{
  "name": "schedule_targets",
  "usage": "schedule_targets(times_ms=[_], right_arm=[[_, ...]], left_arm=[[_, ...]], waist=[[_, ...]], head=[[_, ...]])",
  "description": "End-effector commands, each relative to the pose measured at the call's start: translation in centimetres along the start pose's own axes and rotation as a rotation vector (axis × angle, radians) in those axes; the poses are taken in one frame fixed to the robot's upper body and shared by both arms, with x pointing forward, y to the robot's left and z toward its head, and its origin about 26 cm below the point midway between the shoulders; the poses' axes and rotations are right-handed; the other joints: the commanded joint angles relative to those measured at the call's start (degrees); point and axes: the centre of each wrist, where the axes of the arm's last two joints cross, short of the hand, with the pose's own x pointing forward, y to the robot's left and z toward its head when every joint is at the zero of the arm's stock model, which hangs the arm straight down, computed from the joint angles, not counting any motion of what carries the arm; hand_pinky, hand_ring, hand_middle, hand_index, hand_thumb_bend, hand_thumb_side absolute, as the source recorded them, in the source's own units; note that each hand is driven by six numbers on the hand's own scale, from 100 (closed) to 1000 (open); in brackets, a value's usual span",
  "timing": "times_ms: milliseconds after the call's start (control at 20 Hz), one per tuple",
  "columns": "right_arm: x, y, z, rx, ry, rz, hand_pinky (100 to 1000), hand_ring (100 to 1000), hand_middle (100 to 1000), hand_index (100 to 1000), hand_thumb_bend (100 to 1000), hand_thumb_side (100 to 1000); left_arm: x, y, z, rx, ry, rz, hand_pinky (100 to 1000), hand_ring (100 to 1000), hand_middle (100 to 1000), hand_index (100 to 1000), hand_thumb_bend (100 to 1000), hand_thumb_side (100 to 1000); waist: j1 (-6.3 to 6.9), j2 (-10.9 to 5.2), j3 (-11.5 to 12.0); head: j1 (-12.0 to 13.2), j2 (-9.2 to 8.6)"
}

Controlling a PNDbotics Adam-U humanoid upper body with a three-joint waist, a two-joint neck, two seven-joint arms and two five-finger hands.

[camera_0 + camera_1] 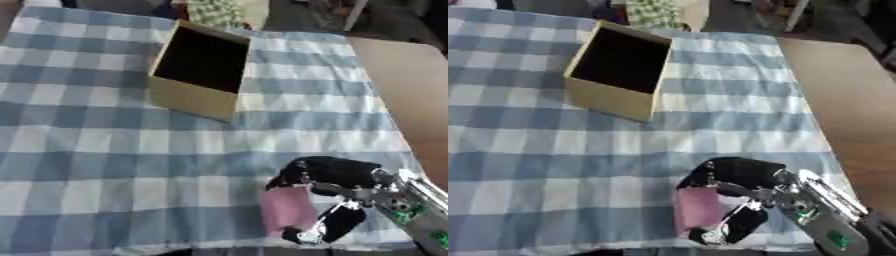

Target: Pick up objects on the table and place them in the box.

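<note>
Right hand (328, 200) around pink object (285, 210)

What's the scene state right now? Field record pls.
surface: blue-and-white checked cloth on a table
box: tan cardboard box, open, inside dark, far centre
object: pink item, near edge of cloth
right hand: right hand at the pink item, fingers curled round it
left hand: not in view
in box: cannot tell, interior too dark

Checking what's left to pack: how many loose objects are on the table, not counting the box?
1: a pink object near the front edge, in the right hand. The box may hide more inside.
</note>
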Motion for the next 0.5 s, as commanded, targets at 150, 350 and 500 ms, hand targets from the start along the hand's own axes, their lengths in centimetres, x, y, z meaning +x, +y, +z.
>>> schedule_targets(times_ms=[150, 350, 500], right_arm=[[0.11, -0.37, 0.30, -0.033, 0.007, -0.020, 778, 572, 520, 752, 258, 474], [0.05, -0.51, 0.36, -0.052, -0.024, -0.031, 756, 555, 497, 689, 221, 430], [-0.14, -0.88, 0.52, -0.060, -0.052, -0.031, 751, 548, 492, 680, 208, 411]], left_arm=[[0.42, 0.51, -0.52, 0.008, -0.025, -0.008, 498, 574, 611, 762, 284, 928], [0.43, 0.52, -0.55, 0.005, -0.024, -0.011, 496, 574, 611, 762, 283, 929], [0.40, 0.54, -0.53, 0.003, -0.021, -0.013, 494, 573, 611, 762, 282, 930]], waist=[[0.52, -0.48, -0.03], [0.61, -0.42, -0.09], [0.65, -0.39, -0.20]], head=[[-0.25, 0.37], [-0.25, 0.37], [-0.20, 0.37]])
